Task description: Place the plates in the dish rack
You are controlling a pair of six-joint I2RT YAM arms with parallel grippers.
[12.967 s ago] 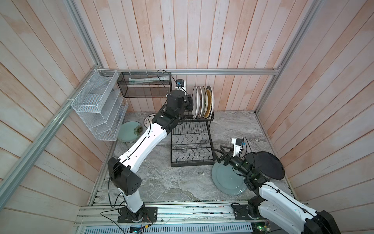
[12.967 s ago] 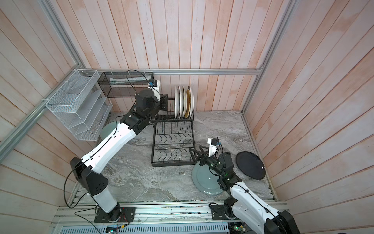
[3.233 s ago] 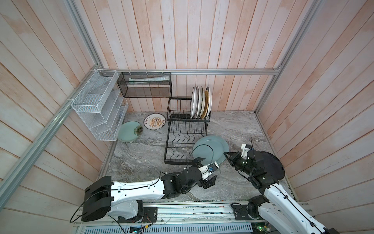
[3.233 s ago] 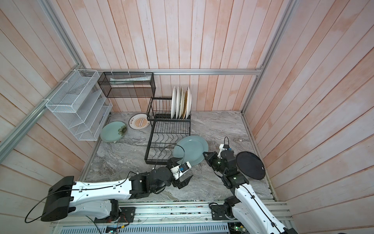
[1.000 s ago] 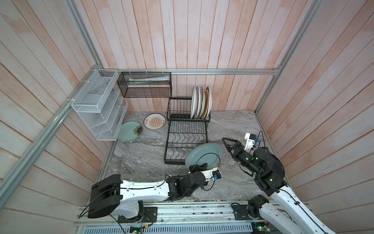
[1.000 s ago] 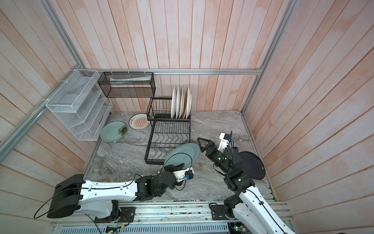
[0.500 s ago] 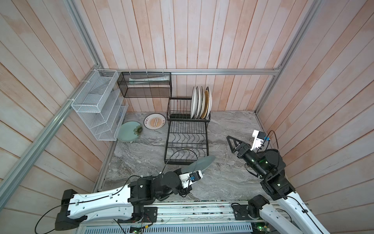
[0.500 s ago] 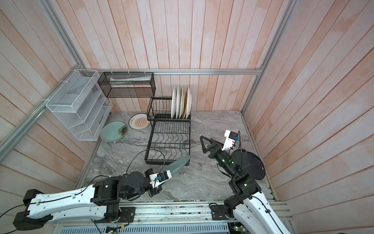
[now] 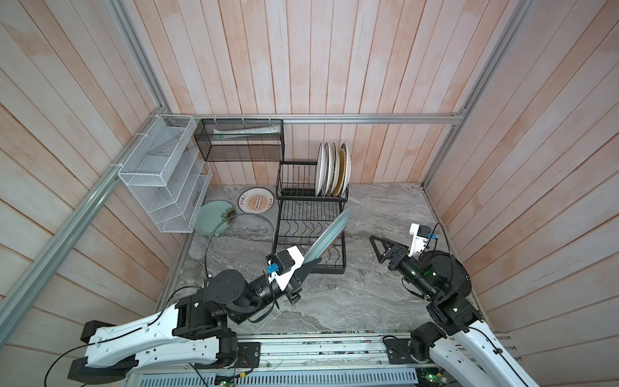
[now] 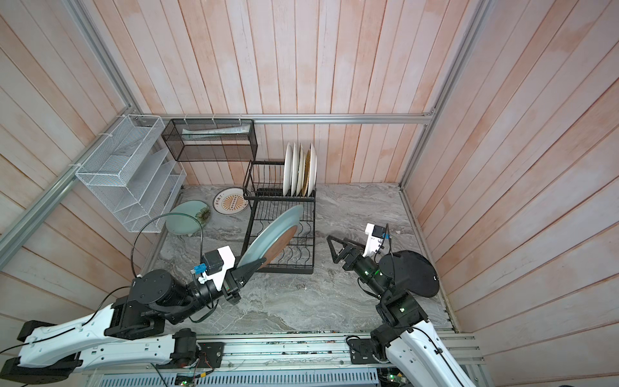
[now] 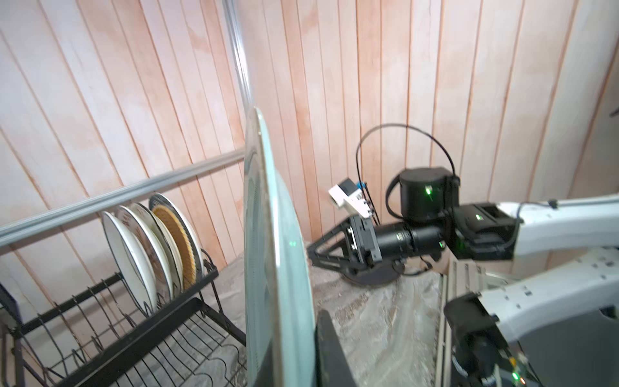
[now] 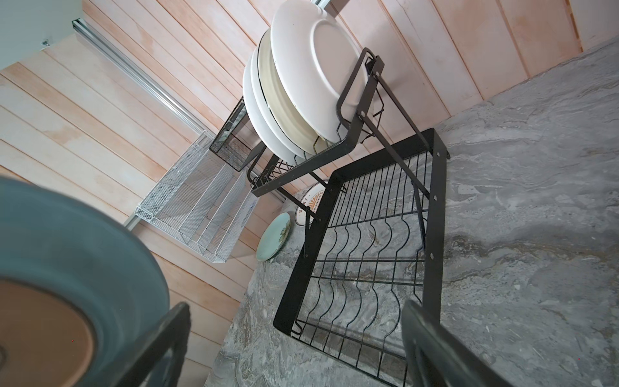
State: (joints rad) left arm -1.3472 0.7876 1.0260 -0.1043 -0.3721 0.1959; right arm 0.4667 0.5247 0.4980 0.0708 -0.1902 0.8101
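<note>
the left gripper (image 9: 310, 266) is clamped on the rim of the grey-blue plate (image 9: 330, 238), holding it on edge and tilted over the near right corner of the dish rack (image 9: 345, 266), above the flat lower tier. whether the plate touches the wires cannot be told. its brown underside faces the right arm in a top view (image 10: 279, 248). the right gripper (image 9: 375, 249) hangs beside the rack with its jaws spread wide and nothing between them, well above the marble counter (image 9: 351, 295). four plates (image 9: 333, 171) stand upright in the slots at the right end of the upper tier. the black plate (image 10: 415, 274) lies flat on the counter under the right arm. left of the rack, the green plate (image 9: 214, 217) and the sunburst plate (image 9: 256, 200) lie flat near the back wall.
</note>
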